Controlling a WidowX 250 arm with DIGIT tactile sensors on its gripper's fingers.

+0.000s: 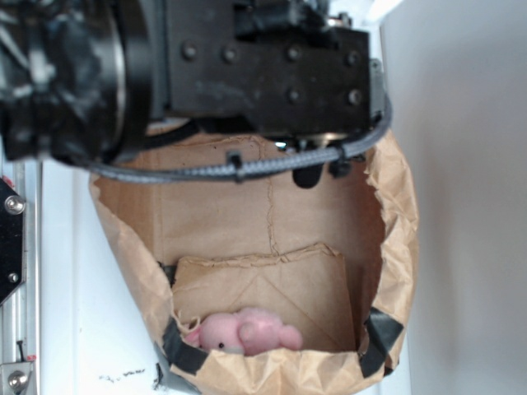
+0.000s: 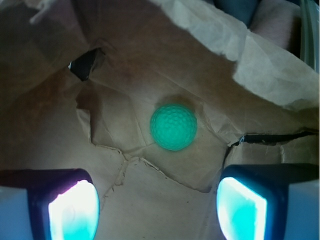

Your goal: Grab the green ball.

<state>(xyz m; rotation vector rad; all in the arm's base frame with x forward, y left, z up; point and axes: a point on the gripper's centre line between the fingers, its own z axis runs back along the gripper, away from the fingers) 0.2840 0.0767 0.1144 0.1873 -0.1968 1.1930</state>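
The green ball (image 2: pixel 173 126), small, round and dimpled, lies on the brown paper floor of a bag in the wrist view. My gripper (image 2: pixel 157 210) hovers above it and is open, its two pale fingertips (image 2: pixel 73 210) wide apart at the bottom of the frame with only paper between them. The ball sits ahead of the fingertips, roughly centred between them and apart from both. In the exterior view the ball is hidden; the black arm (image 1: pixel 206 74) fills the top of the frame over the bag.
A brown paper bag (image 1: pixel 395 239) with black tape at its corners surrounds the workspace; its crumpled walls rise on all sides. A pink plush toy (image 1: pixel 243 332) lies at the bag's near edge. White surface surrounds the bag.
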